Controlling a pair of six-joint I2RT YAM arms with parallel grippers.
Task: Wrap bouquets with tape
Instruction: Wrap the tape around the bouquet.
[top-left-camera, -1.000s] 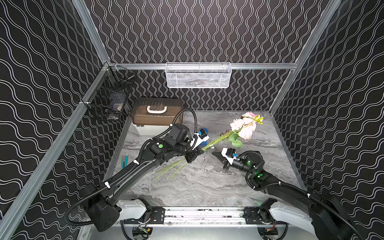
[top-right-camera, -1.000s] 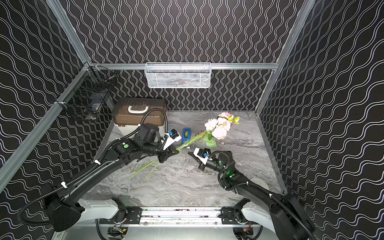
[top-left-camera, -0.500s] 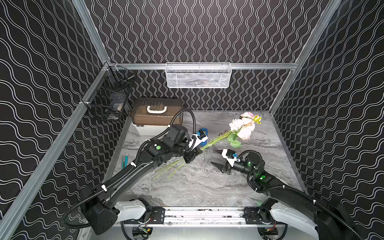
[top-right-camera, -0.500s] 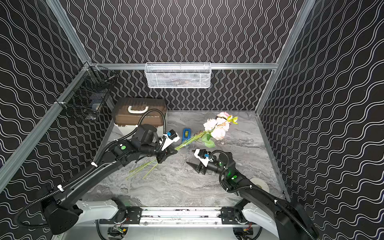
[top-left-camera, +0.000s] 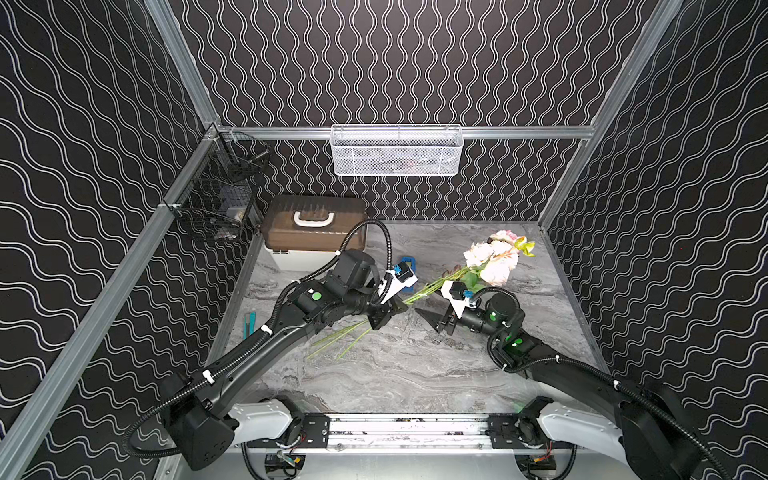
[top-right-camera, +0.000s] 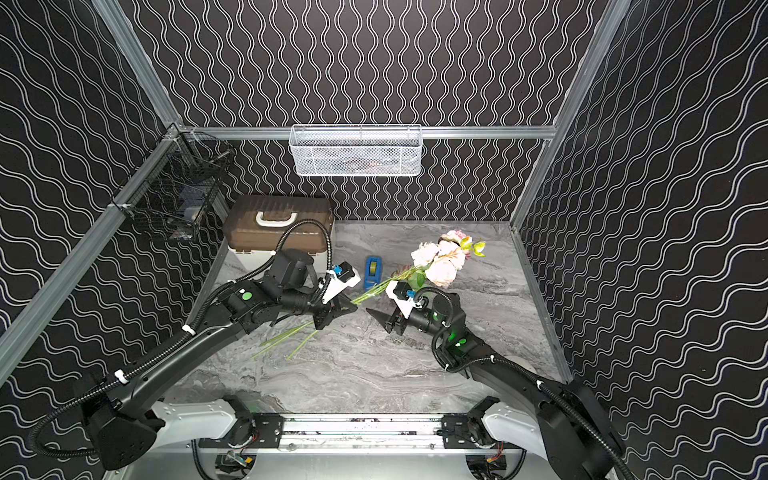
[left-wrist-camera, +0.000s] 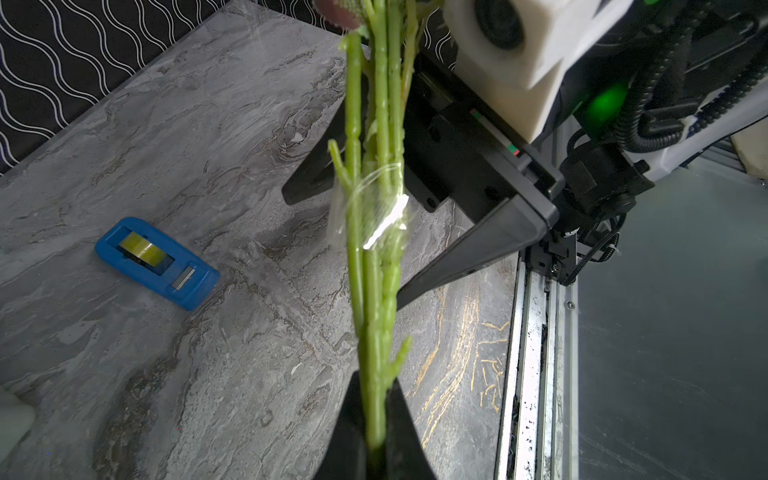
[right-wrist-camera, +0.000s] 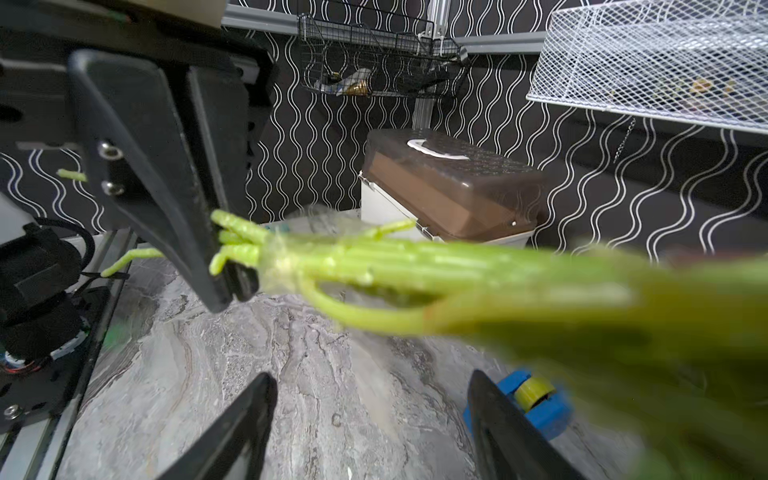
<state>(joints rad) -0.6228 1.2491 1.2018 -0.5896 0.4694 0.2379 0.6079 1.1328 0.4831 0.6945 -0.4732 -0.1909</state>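
Note:
The bouquets are one bunch with pale pink and cream blooms (top-left-camera: 494, 257) (top-right-camera: 440, 262) lifted at the back right, and its long green stems (left-wrist-camera: 376, 249) (right-wrist-camera: 374, 257) slant down to the front left. A band of clear tape (left-wrist-camera: 374, 212) wraps the stems. My left gripper (top-left-camera: 388, 313) (top-right-camera: 336, 311) (left-wrist-camera: 374, 386) is shut on the stems just below that band. Close by the stems, my right gripper (top-left-camera: 428, 320) (top-right-camera: 376, 318) (right-wrist-camera: 370, 378) stands open and empty. The blue tape dispenser (top-right-camera: 372, 270) (left-wrist-camera: 156, 262) (right-wrist-camera: 536, 403) lies on the table behind the grippers.
A brown-lidded case (top-left-camera: 316, 232) stands at the back left. On the back wall hangs a white mesh basket (top-left-camera: 397, 151), and on the left wall a black wire basket (top-left-camera: 220, 199). A slim teal cutter (top-left-camera: 249, 324) lies by the left edge.
My right gripper has opened. The left gripper keeps its hold on the bouquet and has barely shifted.

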